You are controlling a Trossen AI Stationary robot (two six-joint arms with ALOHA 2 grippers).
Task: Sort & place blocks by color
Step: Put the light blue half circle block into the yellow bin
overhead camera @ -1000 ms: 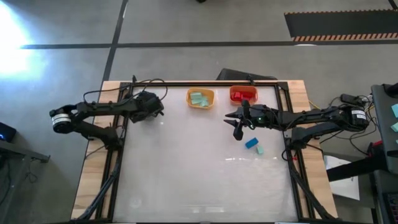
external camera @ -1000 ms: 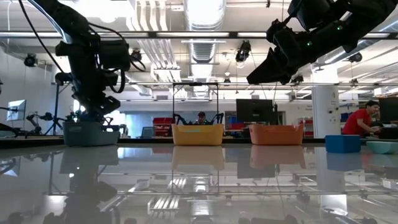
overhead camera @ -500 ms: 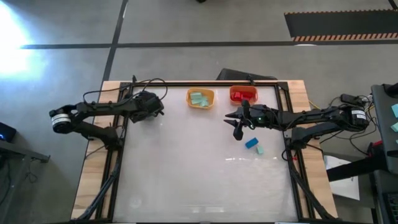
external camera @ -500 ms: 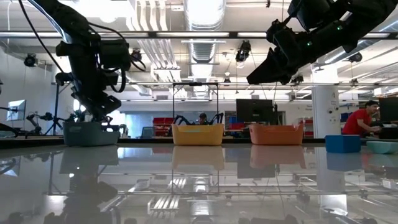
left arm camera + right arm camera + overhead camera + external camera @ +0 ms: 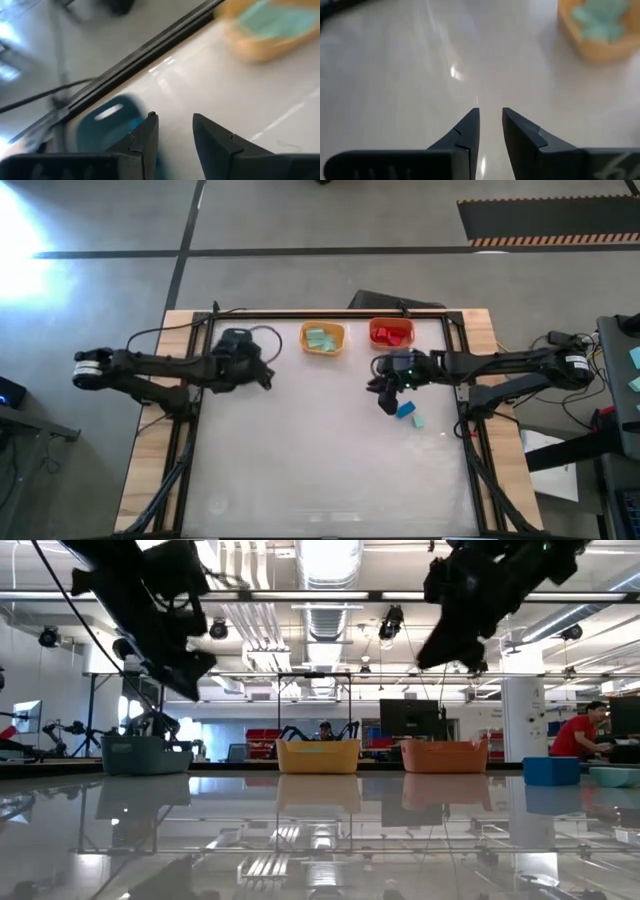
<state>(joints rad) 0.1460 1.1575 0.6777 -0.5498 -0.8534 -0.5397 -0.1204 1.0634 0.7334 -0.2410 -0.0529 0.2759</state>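
A bright blue block (image 5: 405,410) and a pale teal block (image 5: 417,421) lie flat on the white table right of centre; the low view shows them at its right edge as the blue block (image 5: 551,770) and the teal block (image 5: 615,775). More teal blocks lie in the yellow-orange bin (image 5: 322,338), red ones in the orange-red bin (image 5: 391,332). My right gripper (image 5: 385,395) hovers open just left of the blue block, holding nothing. My left gripper (image 5: 266,378) hangs open and empty above the table, right of the grey bin (image 5: 236,338).
The three bins stand in a row along the far edge: the grey bin (image 5: 145,753), the yellow-orange bin (image 5: 317,755) and the orange-red bin (image 5: 444,755). A dark frame rail (image 5: 330,313) borders the table. Bare white table stretches across the middle and near side. People show in the room behind.
My left gripper has left its place over the grey bin, rising and swinging right and toward the near edge, out over the table. My right gripper has turned and tipped more steeply down, shifting a little toward the blue block. The blocks have stayed put.
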